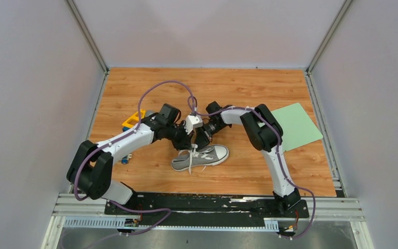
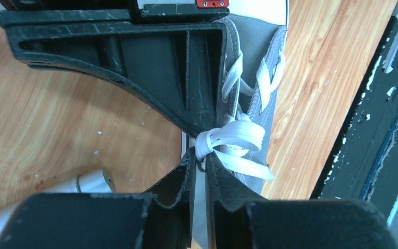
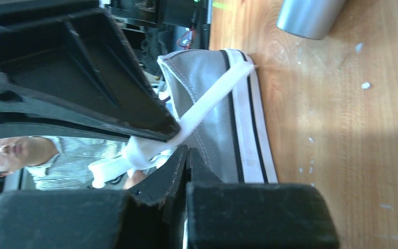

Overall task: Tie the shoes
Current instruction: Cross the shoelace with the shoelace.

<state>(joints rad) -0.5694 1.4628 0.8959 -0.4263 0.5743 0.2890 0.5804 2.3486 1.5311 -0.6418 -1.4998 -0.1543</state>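
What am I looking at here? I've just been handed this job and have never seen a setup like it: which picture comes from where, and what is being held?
These are two robot arms bolted at the near edge of a wooden table, each ending in a two-finger gripper. The wide picture comes from a fixed camera above and behind them, with the left arm on the left and the right arm on the right. The other two pictures come from cameras on the wrists, so the black fingers at the bottom of them are each gripper's own, and the big black shape at the upper left is the other gripper. On the table lies one grey shoe, toe to the right. A green sheet lies farther right, and a yellow and blue thing sits behind the left arm. The left gripper pinches a bunch of the white laces over the shoe. The right gripper is shut on a strand of them too.
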